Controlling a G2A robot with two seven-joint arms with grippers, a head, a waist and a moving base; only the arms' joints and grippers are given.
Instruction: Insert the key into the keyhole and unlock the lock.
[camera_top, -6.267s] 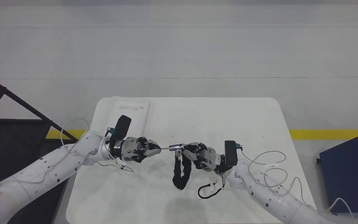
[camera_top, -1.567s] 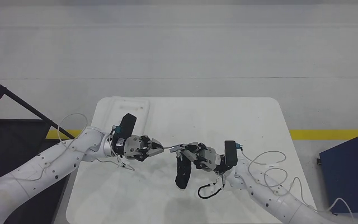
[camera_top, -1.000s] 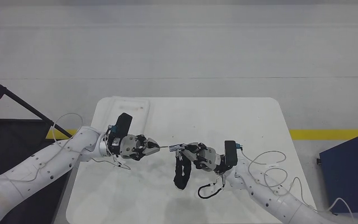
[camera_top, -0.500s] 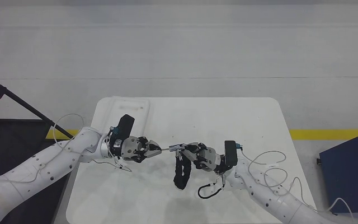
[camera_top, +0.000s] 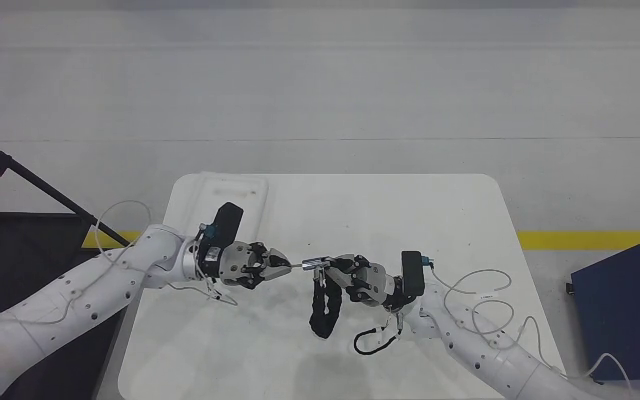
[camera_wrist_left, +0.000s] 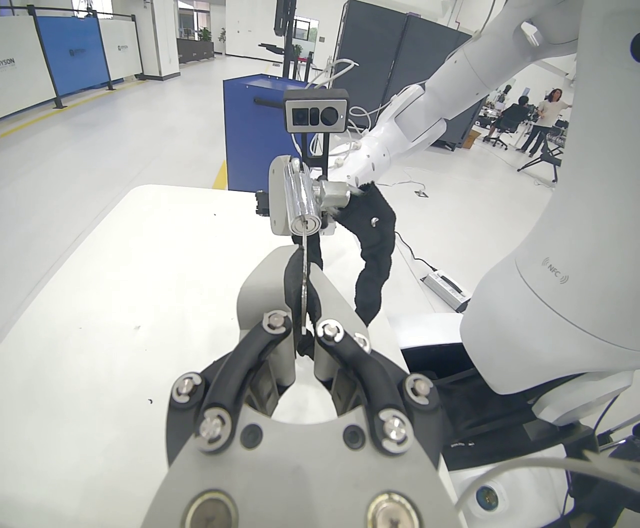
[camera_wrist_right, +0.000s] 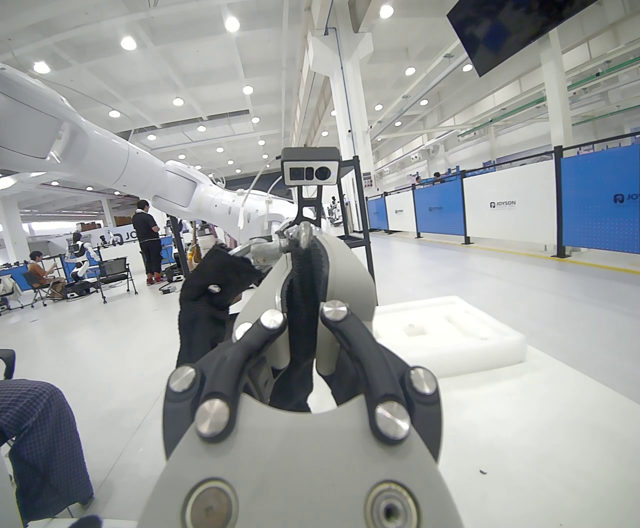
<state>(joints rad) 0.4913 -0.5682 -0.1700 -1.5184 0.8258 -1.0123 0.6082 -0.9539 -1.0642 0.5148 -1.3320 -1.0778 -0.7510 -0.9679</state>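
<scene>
A silver lock cylinder (camera_wrist_left: 300, 200) with a black fabric-sleeved loop (camera_wrist_left: 375, 255) is held above the table. My right gripper (camera_top: 338, 269) is shut on the lock (camera_top: 318, 264), clamping the black sleeve (camera_wrist_right: 299, 295) just behind the metal end (camera_wrist_right: 296, 234). My left gripper (camera_wrist_left: 304, 285) faces it from the left, shut on a thin flat key (camera_wrist_left: 303, 265) held edge-up. The key's tip reaches the round keyhole face (camera_wrist_left: 305, 226); how deep it sits is not visible. From above, the left gripper (camera_top: 270, 265) and the lock lie in one line, with the loop (camera_top: 324, 308) hanging below.
A white foam tray (camera_top: 236, 194) with cut-outs lies at the table's far left corner, also visible as the tray (camera_wrist_right: 450, 330) in the right wrist view. A black cable (camera_top: 374, 341) curls on the white table (camera_top: 430, 220) beside the right arm.
Over the last second my left gripper has crept a little to the right, bringing the key closer to the lock. The right gripper and lock have stayed still.
</scene>
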